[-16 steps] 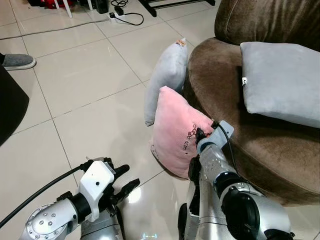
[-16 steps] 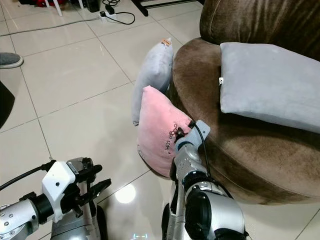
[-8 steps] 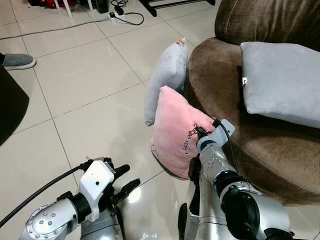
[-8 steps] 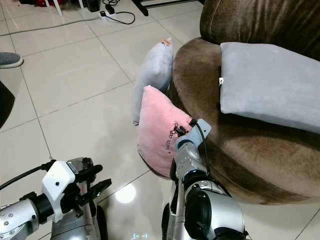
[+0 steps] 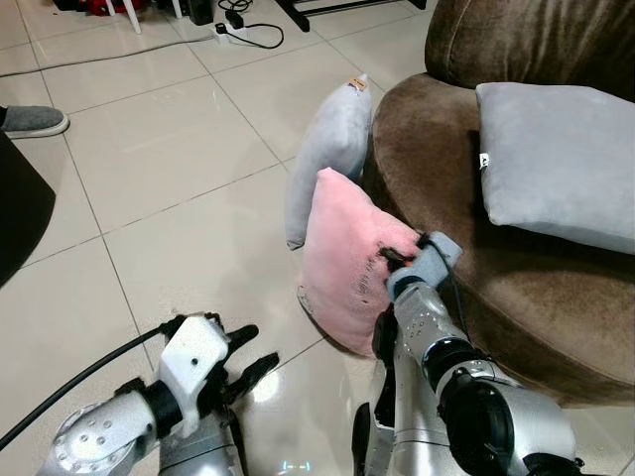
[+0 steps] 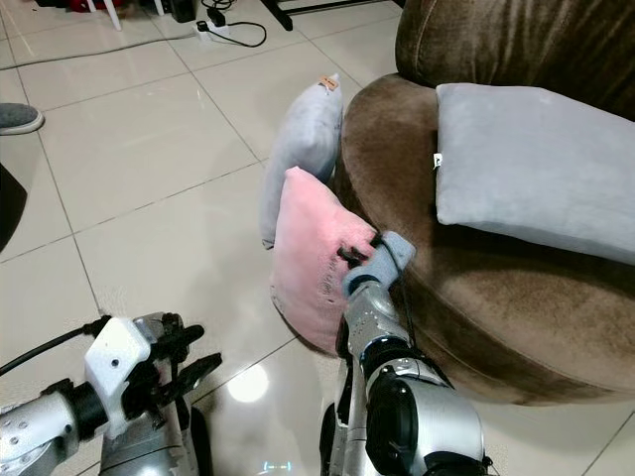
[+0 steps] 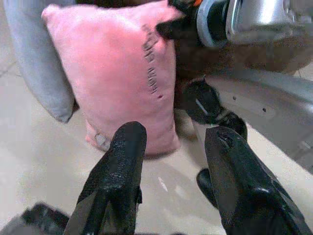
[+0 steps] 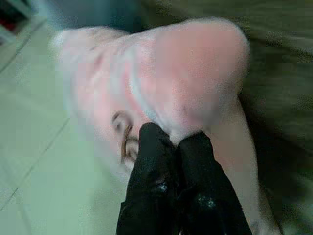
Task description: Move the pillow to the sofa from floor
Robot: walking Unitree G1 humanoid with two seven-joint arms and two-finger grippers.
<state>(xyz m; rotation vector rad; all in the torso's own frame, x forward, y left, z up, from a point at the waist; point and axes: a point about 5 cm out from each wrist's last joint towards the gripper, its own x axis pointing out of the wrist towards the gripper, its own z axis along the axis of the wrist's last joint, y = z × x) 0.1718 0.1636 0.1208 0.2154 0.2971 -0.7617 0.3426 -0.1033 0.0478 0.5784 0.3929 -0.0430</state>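
A pink pillow [image 5: 342, 253] stands on the tiled floor, leaning against the front of the brown sofa [image 5: 556, 288]. My right gripper [image 5: 389, 257] is shut on the pink pillow's upper right corner, pinching the fabric [image 8: 195, 88] between its black fingers [image 8: 156, 161]. A grey pillow [image 5: 332, 149] leans on the sofa just behind the pink one. My left gripper [image 5: 243, 362] hangs low over the floor, open and holding nothing; its two fingers [image 7: 120, 161] frame the pink pillow [image 7: 117, 68] in the left wrist view.
Another grey pillow [image 5: 556, 159] lies on the sofa seat. A power strip with cables [image 5: 238, 28] lies on the tiles at the back. A person's grey shoe [image 5: 30, 121] is at the far left. Open tile floor stretches to the left.
My right gripper has closed on the pink pillow's corner, bunching the fabric so the printed lettering is now partly folded in. The left arm has barely moved.
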